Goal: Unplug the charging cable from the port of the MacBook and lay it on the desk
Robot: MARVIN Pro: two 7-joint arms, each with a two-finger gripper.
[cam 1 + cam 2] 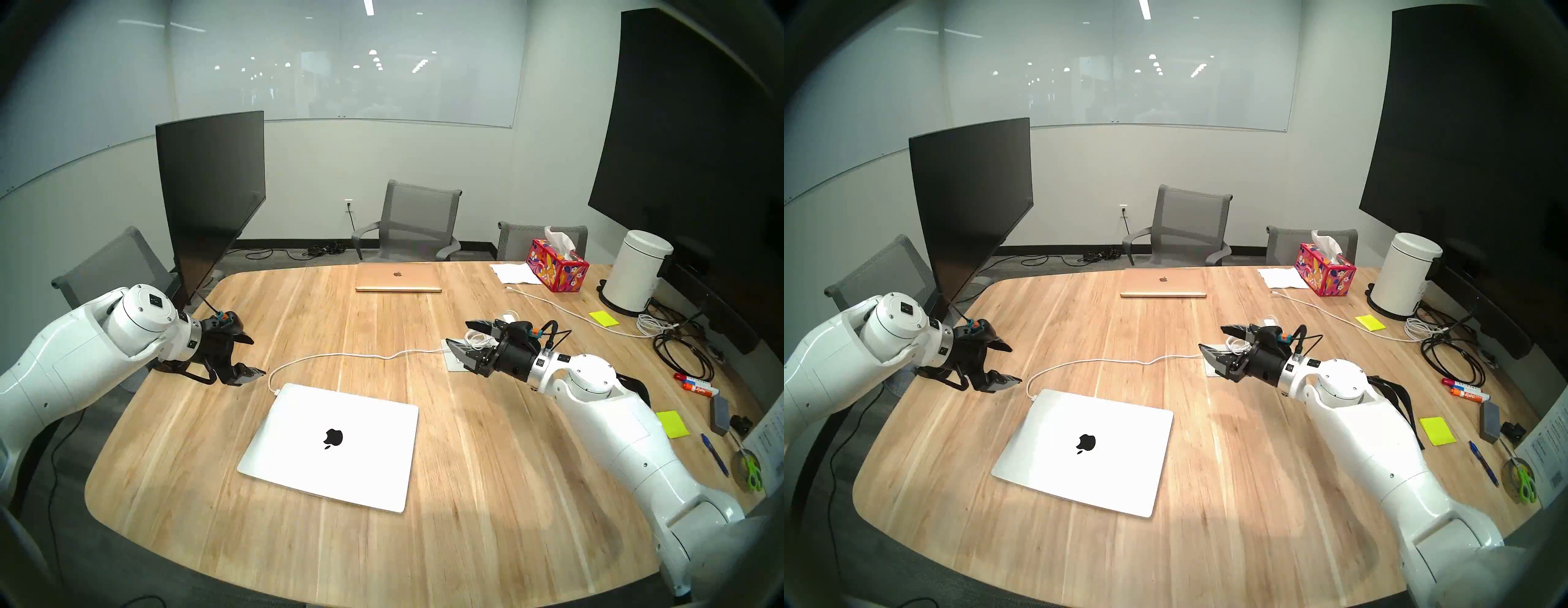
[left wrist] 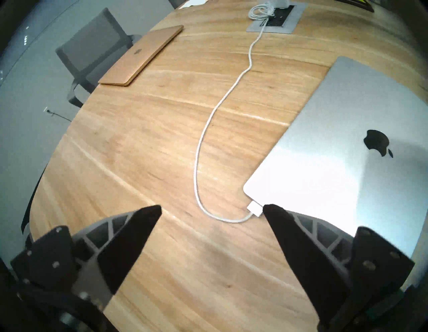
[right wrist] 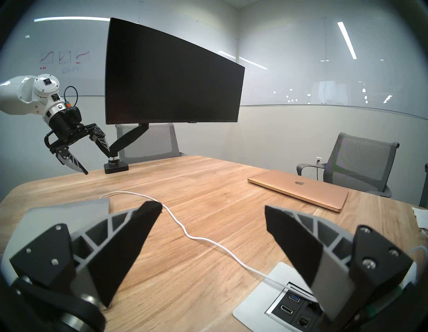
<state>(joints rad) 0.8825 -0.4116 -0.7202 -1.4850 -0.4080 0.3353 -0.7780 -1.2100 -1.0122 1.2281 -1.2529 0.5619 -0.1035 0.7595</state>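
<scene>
The desk [image 1: 466, 488] carries the closed laptop [image 1: 339, 446] just below and beyond the left gripper [image 1: 250, 356], whose jaws are spread wide and empty. The right gripper [image 1: 466, 344] hangs released too, well off to the far side over the outlet panel. The charging cable [image 2: 201, 139] runs away ahead of the left gripper; its plug [image 2: 254, 208] sits in the laptop's port, just beside one fingertip. Nothing looks done yet: grasping, pulling out and laying down remain.

The desk [image 1: 445, 424] is streaky light wood with a smooth sheen, the MacBook [image 1: 360, 467] smooth matt silvery metal, the charging cable [image 1: 339, 358] plain white and slightly textured.
</scene>
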